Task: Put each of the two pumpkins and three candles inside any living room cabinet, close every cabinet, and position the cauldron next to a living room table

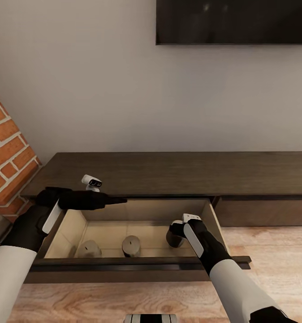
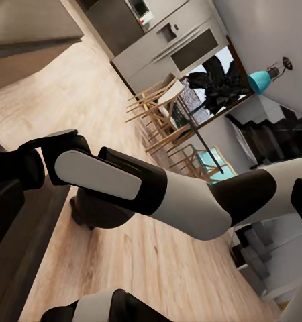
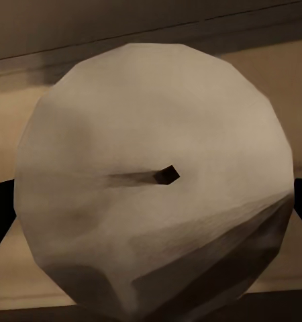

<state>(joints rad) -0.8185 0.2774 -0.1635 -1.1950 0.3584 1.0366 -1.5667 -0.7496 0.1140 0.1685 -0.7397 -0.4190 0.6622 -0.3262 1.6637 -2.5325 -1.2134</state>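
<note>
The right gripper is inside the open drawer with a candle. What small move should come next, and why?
Probably open the right gripper and lift it straight up. The candle it holds is already low inside the open drawer of the cabinet, beside two other candles standing on the pale floor, so releasing should leave it in place. Whether it touches the floor cannot be told.

drawer (image 1: 213, 220) open above (candles (image 1: 132, 245) crowd floor)

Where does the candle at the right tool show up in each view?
Head view: the third candle sits low in the open drawer, at the right tool.
Left wrist view: not in it.
Right wrist view: its pale top and wick, seen close.
Shared landmark: the drawer's beige interior.
</note>
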